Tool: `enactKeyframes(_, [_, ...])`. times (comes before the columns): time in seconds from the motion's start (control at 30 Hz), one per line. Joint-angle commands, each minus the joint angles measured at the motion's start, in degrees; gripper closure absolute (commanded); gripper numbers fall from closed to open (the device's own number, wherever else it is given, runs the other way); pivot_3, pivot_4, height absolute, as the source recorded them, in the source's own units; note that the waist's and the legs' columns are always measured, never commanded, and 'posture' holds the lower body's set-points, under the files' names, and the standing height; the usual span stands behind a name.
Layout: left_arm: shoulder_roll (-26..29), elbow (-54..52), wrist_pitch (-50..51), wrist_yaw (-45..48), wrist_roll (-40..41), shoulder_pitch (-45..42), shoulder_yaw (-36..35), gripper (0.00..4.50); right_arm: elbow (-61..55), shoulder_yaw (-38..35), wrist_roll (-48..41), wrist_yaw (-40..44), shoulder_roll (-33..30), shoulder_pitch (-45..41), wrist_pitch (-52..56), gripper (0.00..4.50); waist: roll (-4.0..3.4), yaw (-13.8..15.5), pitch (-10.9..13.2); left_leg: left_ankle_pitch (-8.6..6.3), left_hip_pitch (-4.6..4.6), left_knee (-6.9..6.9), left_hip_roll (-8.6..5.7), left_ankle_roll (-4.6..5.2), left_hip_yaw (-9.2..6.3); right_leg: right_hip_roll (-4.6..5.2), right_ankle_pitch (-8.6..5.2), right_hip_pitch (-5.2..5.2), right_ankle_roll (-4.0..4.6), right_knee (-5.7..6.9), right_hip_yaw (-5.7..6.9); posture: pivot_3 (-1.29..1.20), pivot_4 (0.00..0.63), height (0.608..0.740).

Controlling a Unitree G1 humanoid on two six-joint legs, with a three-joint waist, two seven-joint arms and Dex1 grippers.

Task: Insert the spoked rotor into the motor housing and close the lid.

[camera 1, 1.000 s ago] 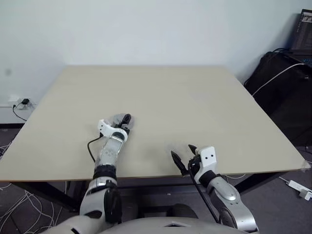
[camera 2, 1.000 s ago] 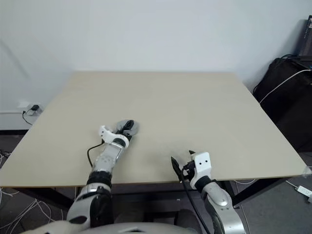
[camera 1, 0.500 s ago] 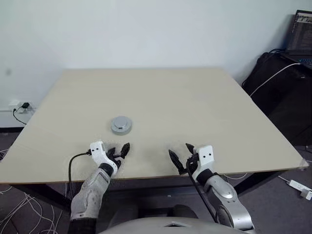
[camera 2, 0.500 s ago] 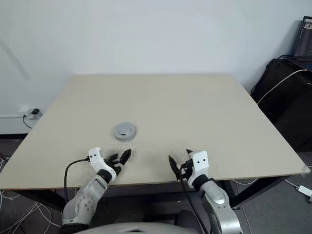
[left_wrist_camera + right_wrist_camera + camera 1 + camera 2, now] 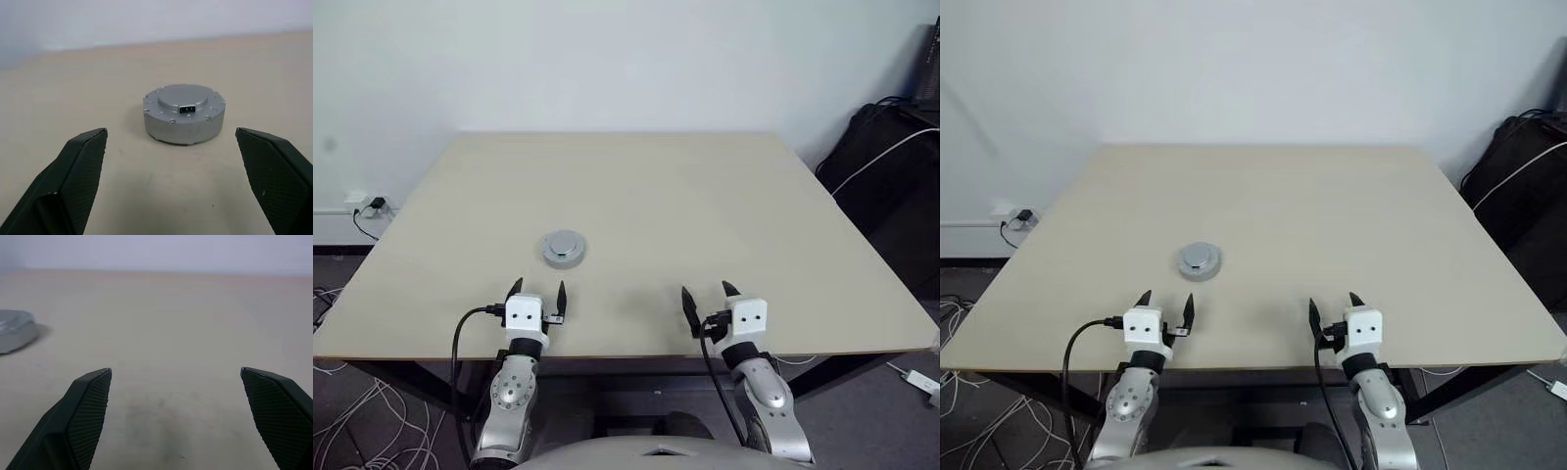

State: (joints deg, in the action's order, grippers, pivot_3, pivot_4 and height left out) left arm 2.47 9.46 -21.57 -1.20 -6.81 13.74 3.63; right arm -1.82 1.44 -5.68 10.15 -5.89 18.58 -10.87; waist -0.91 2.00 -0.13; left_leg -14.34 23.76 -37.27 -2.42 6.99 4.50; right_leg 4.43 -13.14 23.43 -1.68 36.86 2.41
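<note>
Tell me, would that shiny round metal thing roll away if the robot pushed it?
Probably not. The closed motor assembly lies flat on the table, low and wide, so it should slide, not roll or tip. It looks like solid metal, so likely stiff and heavyish. Its smooth sides might be slippery.

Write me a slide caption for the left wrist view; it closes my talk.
Closed silver motor assembly, lid on, sits alone on the beige table, framed between the open jaws of the left gripper.

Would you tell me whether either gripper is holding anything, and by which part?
Nothing is held: the left gripper and right gripper are open and empty; the closed motor assembly sits alone.
</note>
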Motion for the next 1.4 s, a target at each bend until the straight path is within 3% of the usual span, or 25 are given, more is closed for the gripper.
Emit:
enactKeyframes(0.03, [-0.1, 0.3, -2.9, -1.3, -1.5, -0.8, 0.3, 0.04, -0.6, -1.0, 0.8, -1.4, 0.8, 0.4, -2.4, 0.00, 0.01, 0.0, 0.0, 0.00, 0.01, 0.00, 0.00, 0.01, 0.00, 0.01, 0.00, 0.00, 0.00, 0.00, 0.00, 0.00, 0.000, 0.740])
enactKeyframes(1.4, [-0.8, 3.8, -3.1, 1.6, -0.4, -3.7, 2.3, 0.04, 4.0, -1.8, 3.6, -4.7, 2.7, -0.6, -5.3, 0.00, 0.00, -0.2, 0.0, -0.01, -0.02, -0.01, 0.01, 0.04, -0.01, 0.04, -0.05, -0.02, -0.11, 0.05, 0.06, 0.00, 0.000, 0.740])
